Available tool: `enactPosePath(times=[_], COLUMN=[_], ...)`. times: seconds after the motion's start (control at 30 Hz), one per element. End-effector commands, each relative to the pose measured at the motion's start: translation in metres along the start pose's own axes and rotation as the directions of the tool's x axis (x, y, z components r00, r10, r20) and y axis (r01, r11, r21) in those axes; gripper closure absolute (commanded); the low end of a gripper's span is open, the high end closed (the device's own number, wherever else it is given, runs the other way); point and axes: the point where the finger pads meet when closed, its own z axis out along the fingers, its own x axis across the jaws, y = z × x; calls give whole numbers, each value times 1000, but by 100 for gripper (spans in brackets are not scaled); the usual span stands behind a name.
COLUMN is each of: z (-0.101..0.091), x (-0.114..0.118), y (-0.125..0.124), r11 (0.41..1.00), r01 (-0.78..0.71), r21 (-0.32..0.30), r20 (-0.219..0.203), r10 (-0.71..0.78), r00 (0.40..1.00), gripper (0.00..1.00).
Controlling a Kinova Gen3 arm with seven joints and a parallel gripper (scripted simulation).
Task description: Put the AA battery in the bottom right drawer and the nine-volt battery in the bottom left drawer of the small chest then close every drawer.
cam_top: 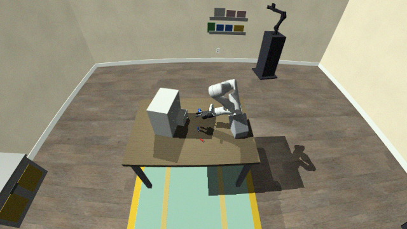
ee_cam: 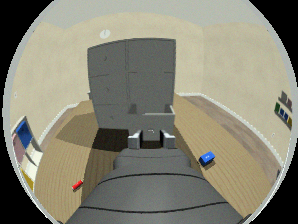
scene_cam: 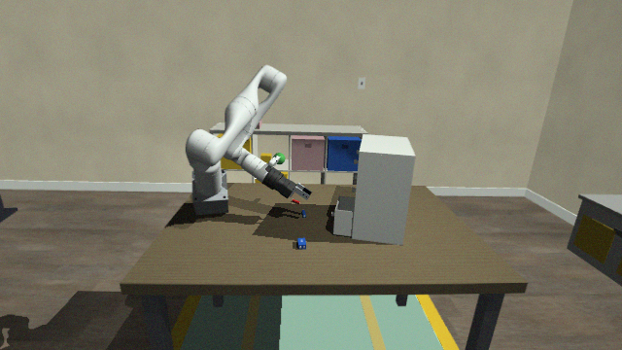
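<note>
The chest [cam_top: 160, 122] [scene_cam: 381, 194] [ee_cam: 150, 60] stands upright. Its bottom-row right drawer [cam_top: 182, 117] [scene_cam: 343, 221] [ee_cam: 160, 121] is pulled partly out; its floor is hidden. The other drawers look pushed in. My gripper [cam_top: 196, 115] [scene_cam: 308, 192] [ee_cam: 151, 136] is partly open and empty, above the table in front of the open drawer. The blue block-shaped nine-volt battery [cam_top: 199, 110] [scene_cam: 301, 243] [ee_cam: 207, 159] lies on the table to the right, facing the chest. A small blue cylinder [cam_top: 198, 129] [scene_cam: 304, 213], apparently the AA battery, lies left of the gripper, hidden in the wrist view.
A small red cylinder [cam_top: 201, 140] [scene_cam: 295, 201] [ee_cam: 77, 185] lies on the table [cam_top: 216, 156] [scene_cam: 233, 267] farther left than the blue cylinder. The chest's tall body stands beyond the open drawer, which juts toward the arm. Shelves with bins stand away from the table.
</note>
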Motion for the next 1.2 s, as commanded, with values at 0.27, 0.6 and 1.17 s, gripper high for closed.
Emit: enactPosePath(times=[0.27,0.6,1.17], z=[-5,-19,-47], x=[0,1,0], y=[-3,-8,-22], r11=[999,986,903], r01=[-3,0,-2], r21=[-40,-168,-430], r20=[3,15,2], r10=[3,2,3], r00=[1000,1000,1000], gripper=[33,33,33])
